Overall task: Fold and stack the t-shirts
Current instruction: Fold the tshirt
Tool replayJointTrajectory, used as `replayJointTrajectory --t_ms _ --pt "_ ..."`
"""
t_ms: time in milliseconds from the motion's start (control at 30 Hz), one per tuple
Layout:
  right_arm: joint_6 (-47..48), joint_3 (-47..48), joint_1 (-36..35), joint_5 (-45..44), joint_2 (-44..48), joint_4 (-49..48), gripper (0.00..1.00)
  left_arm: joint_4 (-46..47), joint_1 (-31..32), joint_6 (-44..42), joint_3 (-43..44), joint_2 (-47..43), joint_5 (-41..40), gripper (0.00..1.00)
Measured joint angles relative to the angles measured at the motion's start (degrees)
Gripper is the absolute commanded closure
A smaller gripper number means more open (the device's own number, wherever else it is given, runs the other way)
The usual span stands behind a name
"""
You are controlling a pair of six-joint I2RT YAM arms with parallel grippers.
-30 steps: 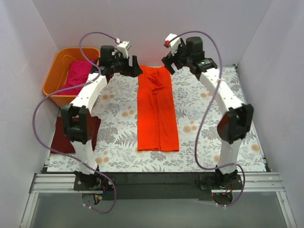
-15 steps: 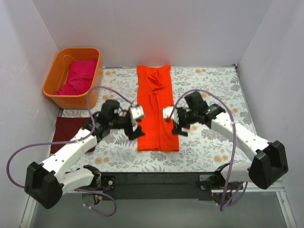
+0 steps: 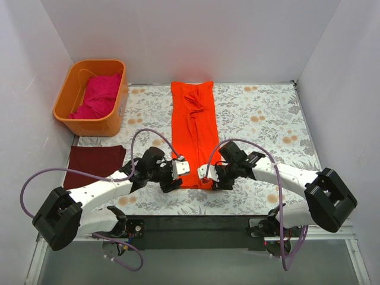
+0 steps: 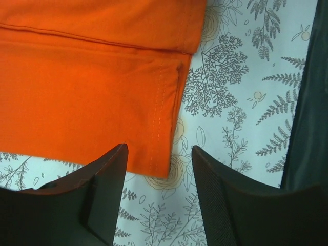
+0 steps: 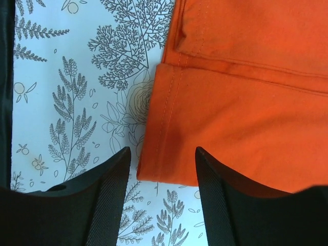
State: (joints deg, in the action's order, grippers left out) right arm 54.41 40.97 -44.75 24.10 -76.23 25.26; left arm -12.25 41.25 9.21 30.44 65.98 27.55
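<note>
T-shirt [image 3: 194, 133] in orange-red runs near-to-far, collar probably far; left tool [image 4: 160, 150] and right tool [image 5: 163, 151] spread at hem corners.

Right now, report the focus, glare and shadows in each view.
Top external: even, soft light, no glare, the orange-red t-shirt sharp. Left wrist: hem stitching crisp, the dark left fingers showing little detail. Right wrist: cloth likewise crisp, the right fingers dark along the bottom edge.

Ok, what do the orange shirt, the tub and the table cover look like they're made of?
Orange shirt: soft matte knit cloth, probably cotton, with stitched hems and creases. Tub: likely rigid plastic, smooth moulded rim. Table cover: flat, matte, fern-and-flower print; cloth or vinyl, can't tell.
</note>
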Motion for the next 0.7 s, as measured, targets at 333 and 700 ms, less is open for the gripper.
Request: replayJointTrajectory --t_ms 333,700 --pt "-0.2 -1.5 -0.4 -1.3 -3.9 -4.4 0.53 7.5 1.7 -5.6 -2.6 5.0 -0.5 0.57" --pt "-0.5 -2.1 -0.8 -1.1 -5.0 -6.8 0.57 10.3 1.7 -10.7 -5.8 7.1 -0.2 0.55"
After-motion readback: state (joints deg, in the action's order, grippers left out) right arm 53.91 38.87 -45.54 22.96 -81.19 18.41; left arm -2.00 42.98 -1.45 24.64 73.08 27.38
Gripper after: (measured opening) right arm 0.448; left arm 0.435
